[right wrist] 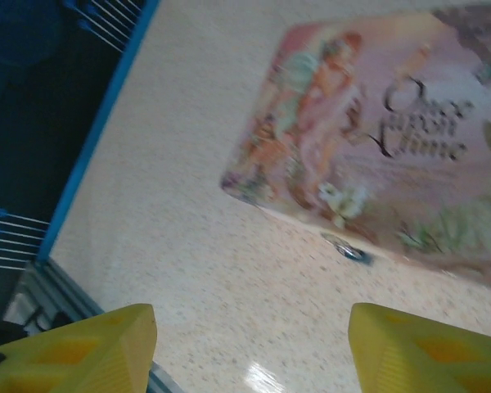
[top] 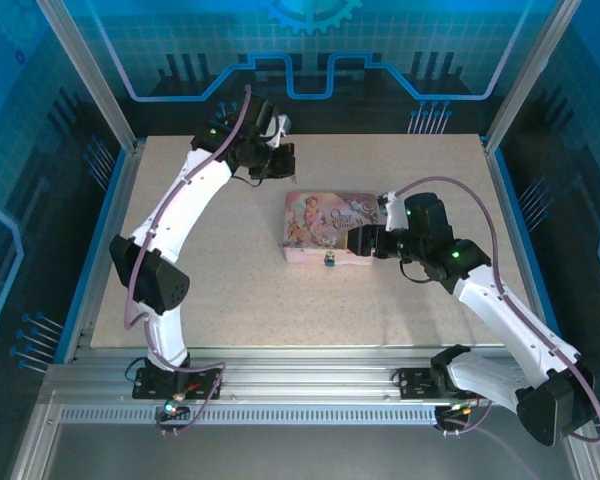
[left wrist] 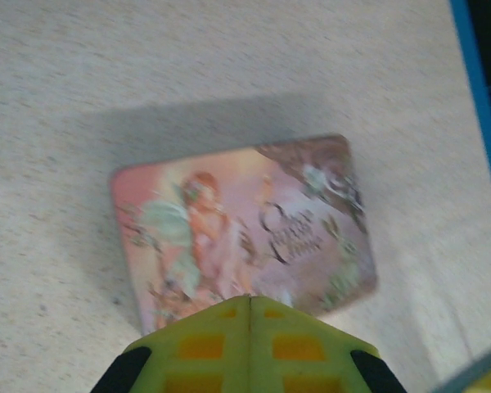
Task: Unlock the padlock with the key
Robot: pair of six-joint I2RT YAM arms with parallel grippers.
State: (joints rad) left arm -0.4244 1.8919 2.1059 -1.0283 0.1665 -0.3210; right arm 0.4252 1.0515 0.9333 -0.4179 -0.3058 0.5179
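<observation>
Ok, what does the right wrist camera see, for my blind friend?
A pink illustrated tin lies on a speckled table, a tiny bluish padlock at its lower edge. The right gripper is open, its yellow fingers holding nothing.

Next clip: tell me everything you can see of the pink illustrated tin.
The pink tin is a flat rectangular box with rounded corners, seemingly printed metal, showing a fairy-like figure and script lettering. Its lid looks closed. It lies flat on the table, long sides running left to right. The tiny padlock sits at its near long side. The right end effector hangs open near its right end, not gripping it.
</observation>
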